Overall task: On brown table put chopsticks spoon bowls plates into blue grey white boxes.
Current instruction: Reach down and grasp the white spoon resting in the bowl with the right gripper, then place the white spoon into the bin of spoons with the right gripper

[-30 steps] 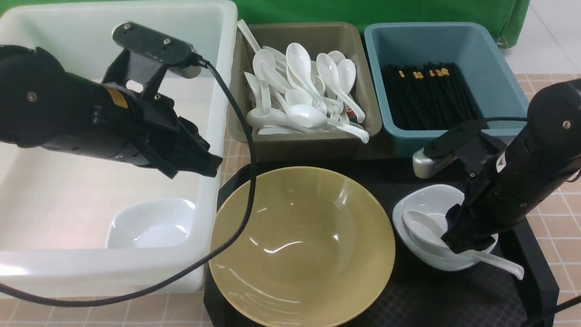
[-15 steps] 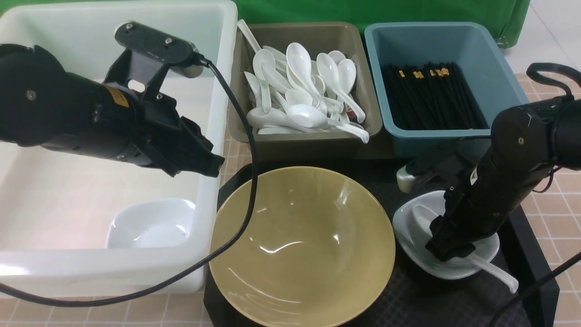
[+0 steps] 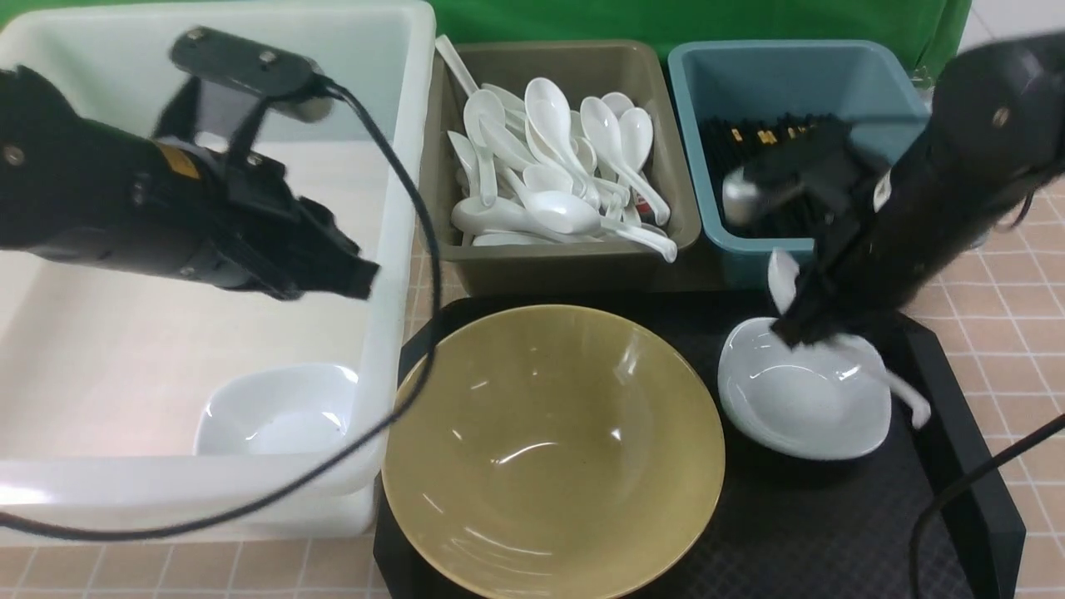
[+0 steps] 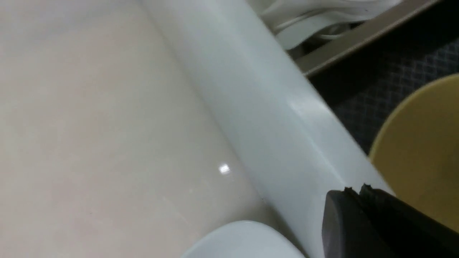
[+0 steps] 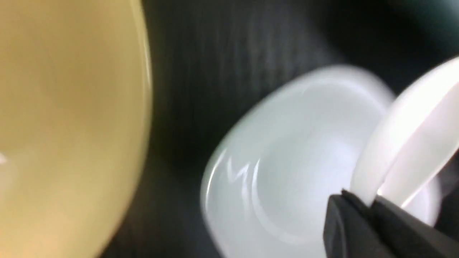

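Right pincer (image 3: 797, 333) is clamped on the glossy white soup spoon (image 3: 782, 279); the wrist view, though blurred, shows the tips pinching it. The spoon hangs clear above the small white rounded-square dish (image 3: 799, 408) on the black textured tray (image 3: 832, 532). Long axis tilted: bowl end up toward the teal-blue plastic bin (image 3: 749, 262), which holds the black chopsticks (image 3: 736, 133), handle trailing down to the right.

The likely target, I judge, is the olive-grey rectangular bin (image 3: 566, 266), heaped with white spoons (image 3: 549, 208). It lies left of the right pincer and slightly farther out. The carry must clear its front wall.

Left pincer (image 3: 359, 279) is closed on nothing, over the large translucent white tub (image 3: 125, 487), where a second white dish (image 3: 274, 412) sits. The wide mustard-yellow bowl (image 3: 549, 449) fills the tray's left side. Tan gridded bench (image 3: 998, 274) beneath
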`<action>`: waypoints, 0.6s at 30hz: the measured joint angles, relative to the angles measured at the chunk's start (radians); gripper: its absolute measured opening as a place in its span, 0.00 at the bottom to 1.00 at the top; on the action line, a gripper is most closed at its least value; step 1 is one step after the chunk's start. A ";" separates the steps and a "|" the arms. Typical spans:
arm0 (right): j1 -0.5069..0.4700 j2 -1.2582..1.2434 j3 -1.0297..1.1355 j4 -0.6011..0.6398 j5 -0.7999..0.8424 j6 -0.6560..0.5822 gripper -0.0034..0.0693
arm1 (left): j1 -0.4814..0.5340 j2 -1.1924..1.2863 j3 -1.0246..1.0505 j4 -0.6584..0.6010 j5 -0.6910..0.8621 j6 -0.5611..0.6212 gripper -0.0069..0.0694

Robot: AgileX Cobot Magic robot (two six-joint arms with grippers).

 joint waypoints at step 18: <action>0.043 0.331 -0.459 0.323 -0.567 -0.064 0.22 | 0.103 0.010 -0.017 -0.448 0.001 0.340 0.09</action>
